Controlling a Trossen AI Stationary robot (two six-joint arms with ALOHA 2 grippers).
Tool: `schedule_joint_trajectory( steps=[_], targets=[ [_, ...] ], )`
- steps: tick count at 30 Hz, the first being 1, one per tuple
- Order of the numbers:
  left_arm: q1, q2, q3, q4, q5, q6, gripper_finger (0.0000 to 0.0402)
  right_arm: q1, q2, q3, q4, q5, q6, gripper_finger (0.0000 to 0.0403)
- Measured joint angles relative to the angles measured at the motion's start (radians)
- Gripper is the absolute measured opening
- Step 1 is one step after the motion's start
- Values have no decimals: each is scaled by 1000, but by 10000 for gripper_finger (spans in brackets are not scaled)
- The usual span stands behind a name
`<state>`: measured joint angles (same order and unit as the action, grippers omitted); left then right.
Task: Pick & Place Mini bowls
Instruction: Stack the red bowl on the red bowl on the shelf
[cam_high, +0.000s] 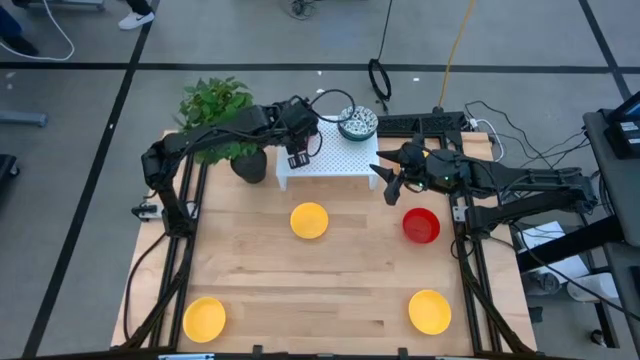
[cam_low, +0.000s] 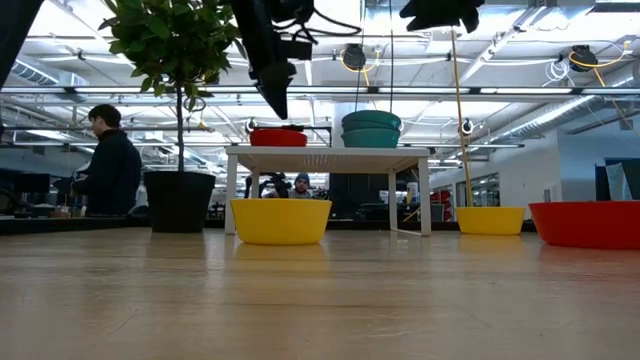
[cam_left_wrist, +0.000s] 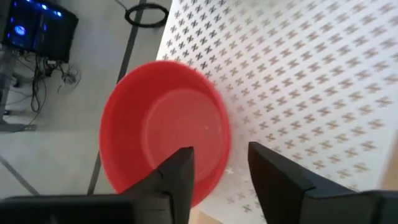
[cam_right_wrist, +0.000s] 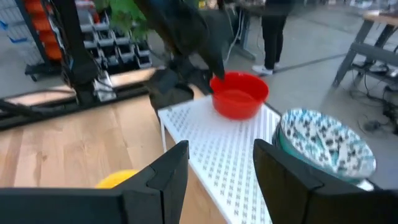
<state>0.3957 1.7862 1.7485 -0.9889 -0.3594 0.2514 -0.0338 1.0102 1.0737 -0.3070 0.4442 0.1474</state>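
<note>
A red mini bowl stands on the white perforated shelf, near its left end; it also shows in the low view and the right wrist view. My left gripper is open just above it, one finger over the bowl's inside and one outside its rim. In the low view its fingertips hang clear of the bowl. A stack of patterned bowls sits at the shelf's far right corner. My right gripper is open and empty, hovering off the shelf's right end.
On the wooden table lie a yellow bowl in front of the shelf, a red bowl to the right, and yellow bowls near the front left and front right. A black plant pot stands left of the shelf. People show in the room behind.
</note>
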Motion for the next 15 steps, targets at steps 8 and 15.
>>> schedule_joint_trajectory(
  steps=[8,15],
  targets=[
    [-105,-22,16,17,0,-11,183,3,0,0,-291,-10,292,167],
    [-200,-28,15,14,1,-78,184,20,11,0,-535,-235,472,167]
  ],
)
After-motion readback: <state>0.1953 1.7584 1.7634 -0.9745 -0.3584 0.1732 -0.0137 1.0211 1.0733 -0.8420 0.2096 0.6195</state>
